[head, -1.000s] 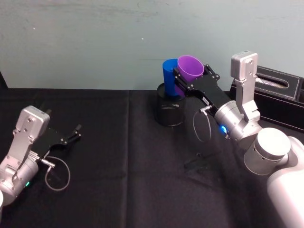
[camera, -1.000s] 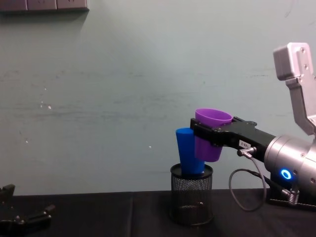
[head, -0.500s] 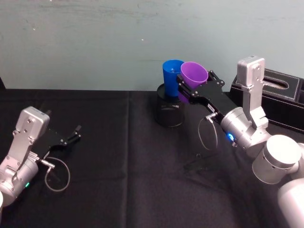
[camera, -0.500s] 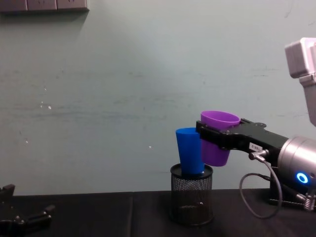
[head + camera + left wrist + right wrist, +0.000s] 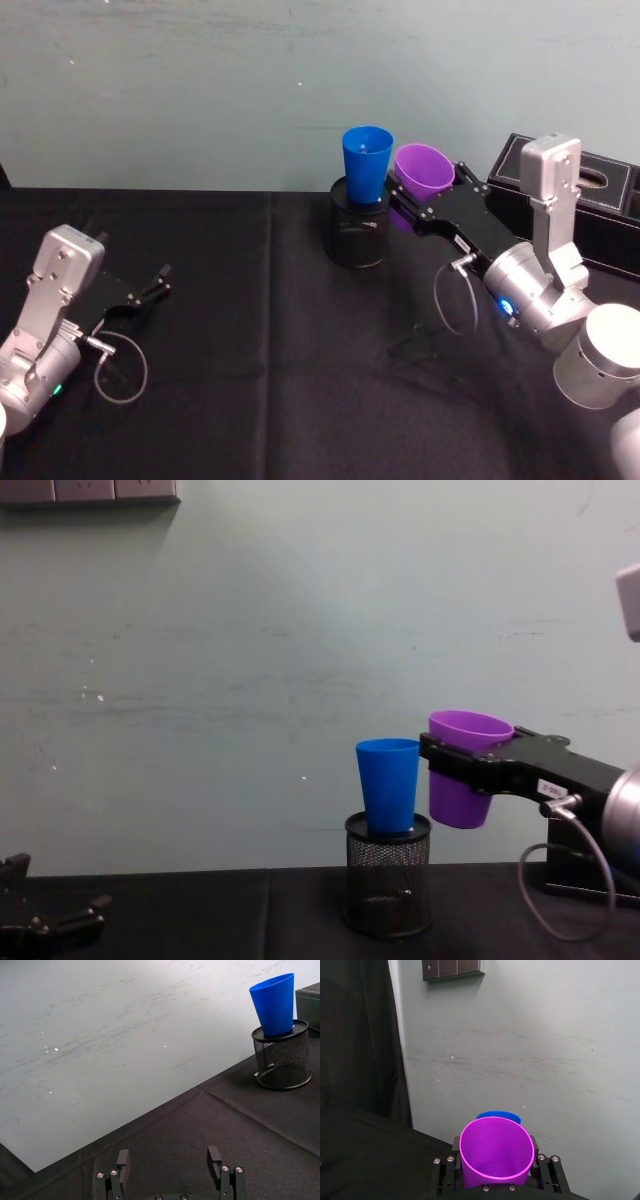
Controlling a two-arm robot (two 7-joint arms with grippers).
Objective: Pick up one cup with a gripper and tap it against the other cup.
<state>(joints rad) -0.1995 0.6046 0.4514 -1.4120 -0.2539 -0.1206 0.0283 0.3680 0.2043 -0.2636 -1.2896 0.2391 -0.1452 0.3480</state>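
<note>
Gripping arm: the right gripper (image 5: pixel 430 190) reached in from the robot's right, jaws clamped on the wall of the purple cup (image 5: pixel 422 168).
Cups counted: two, one purple and one blue.
Purple cup: it hung in the air, mouth up and leaning slightly, well clear of the black tablecloth (image 5: pixel 250 350). In the chest view its rim (image 5: pixel 470 726) sat a little higher than the blue one.
Blue cup: the blue cup (image 5: pixel 366 165) stood upright, mouth up, with its base on top of the upturned mesh pen holder (image 5: pixel 358 238).
Gap between cups: the purple cup was just to the right of the blue cup. The chest view showed a narrow strip of wall between the two cup bodies, (image 5: pixel 389 785) and (image 5: pixel 458 805). Whether the near jaw tip touched the blue rim could not be told.
Right wrist view: the purple cup (image 5: pixel 496 1152) sat between the jaws, and a sliver of the blue cup (image 5: pixel 499 1116) peeked out behind it.
Holders counted: one, black and round, on the cloth near the wall.
Grippers counted: two.
Left gripper: the left gripper (image 5: pixel 155 280) lay low over the cloth at the robot's left, well apart from both cups, fingers (image 5: pixel 214 1157) spread with nothing between them.
Boxes counted: one black box (image 5: pixel 585 195), on the table at the far right.
</note>
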